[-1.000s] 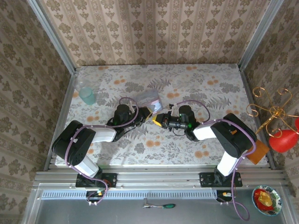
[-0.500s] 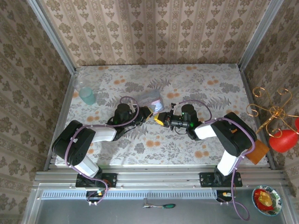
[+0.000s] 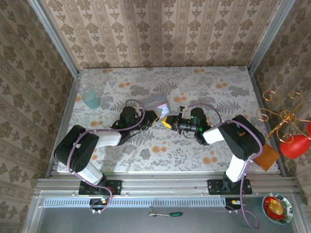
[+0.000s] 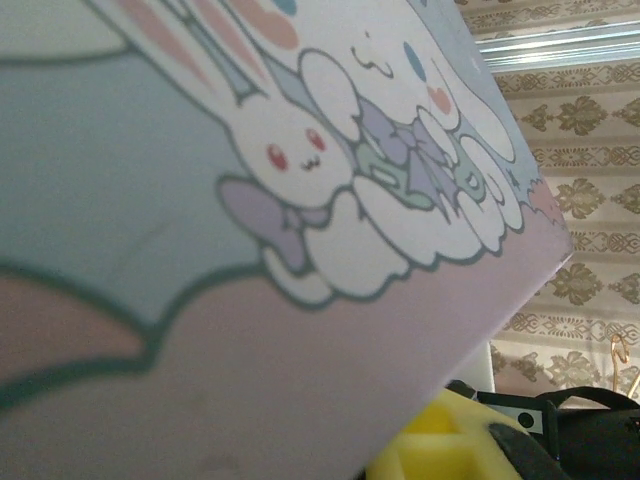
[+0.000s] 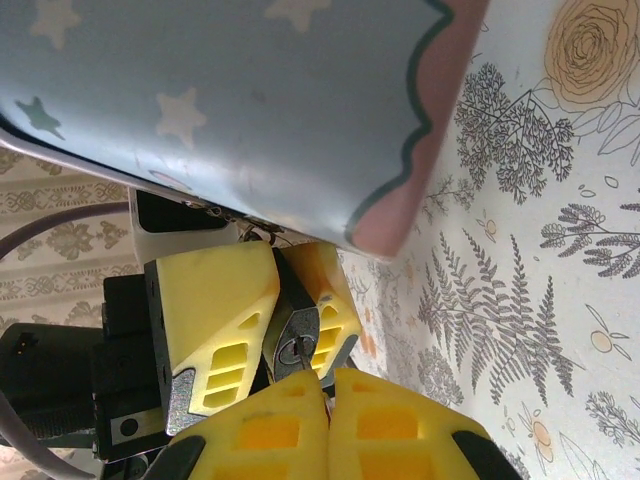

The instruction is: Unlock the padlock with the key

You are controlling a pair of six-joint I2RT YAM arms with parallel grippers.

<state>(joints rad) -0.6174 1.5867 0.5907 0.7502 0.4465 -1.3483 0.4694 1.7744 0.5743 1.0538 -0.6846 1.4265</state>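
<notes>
A floral cloth covers the table (image 3: 194, 155), boxed in by damask-papered walls (image 3: 160, 34). The box (image 3: 156, 103) looms blurred across both wrist views (cartoon rabbits, stars). The left gripper (image 5: 285, 300) clamps the padlock (image 5: 297, 338) mid-table. The right gripper (image 5: 328, 385) is pinched on the key at its keyhole. Compared with a second ago, the right gripper sits slightly farther right.

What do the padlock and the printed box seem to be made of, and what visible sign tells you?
The padlock looks like metal: dull grey face with a keyhole. The box is probably thin metal: smooth, slightly glossy, printed with stars.
</notes>
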